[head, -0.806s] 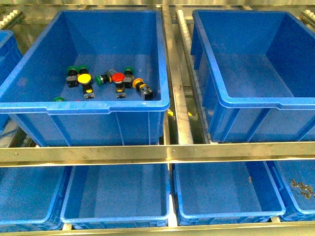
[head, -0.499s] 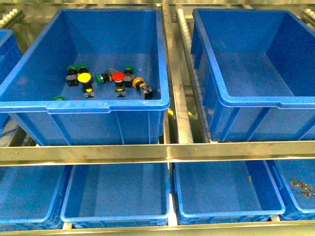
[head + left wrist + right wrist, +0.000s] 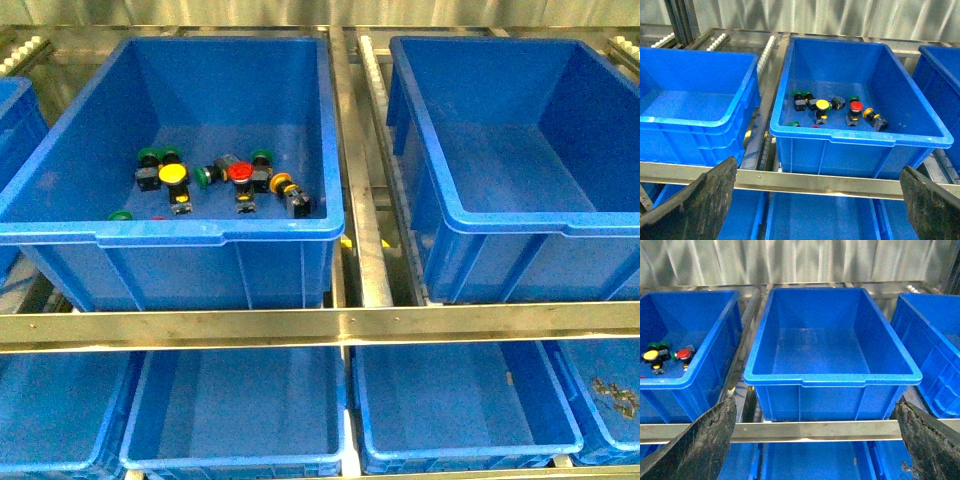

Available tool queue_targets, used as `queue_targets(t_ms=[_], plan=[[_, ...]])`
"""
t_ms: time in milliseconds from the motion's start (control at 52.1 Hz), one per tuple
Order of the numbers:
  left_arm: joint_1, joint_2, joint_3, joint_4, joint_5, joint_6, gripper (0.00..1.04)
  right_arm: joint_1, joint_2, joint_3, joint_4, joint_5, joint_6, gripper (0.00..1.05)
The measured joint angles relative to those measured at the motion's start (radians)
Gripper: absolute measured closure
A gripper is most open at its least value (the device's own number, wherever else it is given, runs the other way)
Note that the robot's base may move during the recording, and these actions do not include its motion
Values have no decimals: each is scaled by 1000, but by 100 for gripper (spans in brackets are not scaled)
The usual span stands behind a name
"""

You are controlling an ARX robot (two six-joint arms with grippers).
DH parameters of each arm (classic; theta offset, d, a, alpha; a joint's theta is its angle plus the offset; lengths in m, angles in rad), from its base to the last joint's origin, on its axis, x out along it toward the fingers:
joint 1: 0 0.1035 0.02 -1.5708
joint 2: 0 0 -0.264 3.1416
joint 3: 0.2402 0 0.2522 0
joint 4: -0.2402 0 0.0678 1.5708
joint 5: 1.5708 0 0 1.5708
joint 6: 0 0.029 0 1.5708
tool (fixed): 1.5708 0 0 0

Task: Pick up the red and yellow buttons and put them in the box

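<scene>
- Up on the top shelf, the left blue box (image 3: 220, 232) holds all the buttons. They lie in a bunch near its front wall.
- One yellow button (image 3: 173, 174) lies just beside some green buttons (image 3: 148, 155). The red button (image 3: 240, 172) sits in the middle of the bunch. A second yellow button (image 3: 281, 182) lies close to it, tipped on its side.
- The right blue box (image 3: 540, 222) has nothing in it. I think the red and yellow ones should go there.
- The left gripper (image 3: 818, 167) has its fingers spread wide and holds nothing. The right gripper (image 3: 815, 402) is the same, wide apart with nothing in it. Both hang in front of the rack, well away from the buttons.
- The green ones lie right next to the red and yellow ones. The fingers could grab a green one by mistake, or two at once.
- The caps are round and smooth, so a button could slip out and fall between the boxes.
- The bunch is close to the front wall, so a finger could bump the wall on the way down.
- An arm could also knock the metal rail (image 3: 320, 325) when it reaches in.
</scene>
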Motion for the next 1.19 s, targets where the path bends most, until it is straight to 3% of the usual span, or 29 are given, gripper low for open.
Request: queue_targets(t_ms=[538, 595, 614, 806, 1191], plan=[[0, 1, 0, -1, -6, -3, 8, 0, 0, 0, 0, 0, 0, 7], [-62, 86, 32, -79, -249, -109, 8, 0, 0, 0, 0, 2, 0, 7], [-62, 113, 40, -72, -287, -129, 8, 0, 0, 0, 0, 3, 0, 7], [-73, 434, 228, 157, -293, -170, 8, 0, 0, 0, 0, 0, 0, 7], [-267, 954, 464, 457, -380, -66, 8, 0, 0, 0, 0, 0, 0, 7]])
